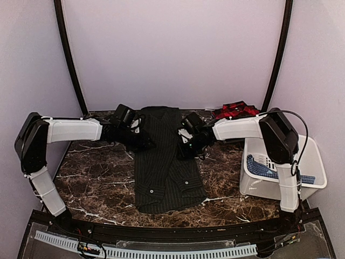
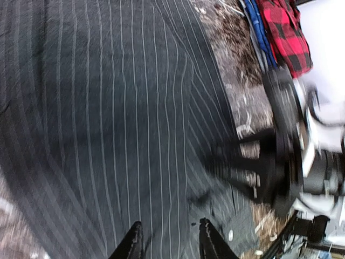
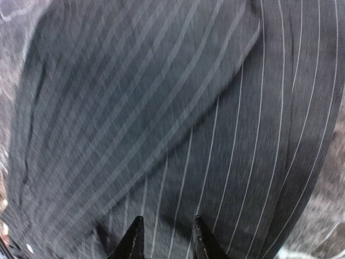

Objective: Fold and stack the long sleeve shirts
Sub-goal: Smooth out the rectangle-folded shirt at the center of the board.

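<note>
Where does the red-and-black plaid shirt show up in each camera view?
Top external: the plaid shirt sits bunched at the far edge of the table, right of centre.
Left wrist: the plaid shirt is in the top right corner.
Right wrist: not in view.
Shared landmark: the pinstriped shirt shows in all three views and fills most of both wrist views.

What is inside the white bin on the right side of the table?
A blue patterned cloth lies inside the white bin. The right arm crosses in front, so the rest of the inside is hidden.
</note>
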Controlling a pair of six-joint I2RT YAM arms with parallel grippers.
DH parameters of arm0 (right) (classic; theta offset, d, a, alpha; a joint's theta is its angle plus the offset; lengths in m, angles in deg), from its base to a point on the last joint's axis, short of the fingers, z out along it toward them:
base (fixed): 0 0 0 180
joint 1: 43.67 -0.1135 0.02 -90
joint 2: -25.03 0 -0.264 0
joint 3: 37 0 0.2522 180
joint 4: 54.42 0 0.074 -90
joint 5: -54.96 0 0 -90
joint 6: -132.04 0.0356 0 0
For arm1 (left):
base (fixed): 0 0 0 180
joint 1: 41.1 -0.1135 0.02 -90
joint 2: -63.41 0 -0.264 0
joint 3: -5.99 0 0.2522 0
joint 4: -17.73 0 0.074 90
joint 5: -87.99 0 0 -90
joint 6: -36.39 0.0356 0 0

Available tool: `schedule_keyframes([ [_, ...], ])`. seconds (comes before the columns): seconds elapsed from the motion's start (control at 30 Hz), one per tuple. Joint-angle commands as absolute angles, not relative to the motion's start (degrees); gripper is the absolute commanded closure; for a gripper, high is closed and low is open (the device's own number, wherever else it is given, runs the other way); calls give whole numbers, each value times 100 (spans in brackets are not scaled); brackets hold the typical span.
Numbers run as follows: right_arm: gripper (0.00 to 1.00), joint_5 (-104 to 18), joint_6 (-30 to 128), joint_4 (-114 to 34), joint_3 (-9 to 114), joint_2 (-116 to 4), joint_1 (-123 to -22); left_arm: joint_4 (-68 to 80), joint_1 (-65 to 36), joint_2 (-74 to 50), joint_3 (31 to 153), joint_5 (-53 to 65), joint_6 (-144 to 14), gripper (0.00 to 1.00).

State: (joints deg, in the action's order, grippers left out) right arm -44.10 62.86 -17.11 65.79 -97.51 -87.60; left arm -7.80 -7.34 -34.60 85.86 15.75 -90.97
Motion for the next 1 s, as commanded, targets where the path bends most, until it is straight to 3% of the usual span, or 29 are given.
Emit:
schedule_keyframes([
  [0.0,72,-4112,6183,-1693,6195,-9228,-8960,447,-733,-4378,9131,1364,-9330,66],
  [0.43,71,-3883,5859,-1595,5091,-8659,-9598,744,-1305,-6098,10225,975,-9508,67],
  [0.97,70,-4832,5284,-1054,5076,-8454,-10339,117,-1346,-5483,9525,1257,-9373,68],
])
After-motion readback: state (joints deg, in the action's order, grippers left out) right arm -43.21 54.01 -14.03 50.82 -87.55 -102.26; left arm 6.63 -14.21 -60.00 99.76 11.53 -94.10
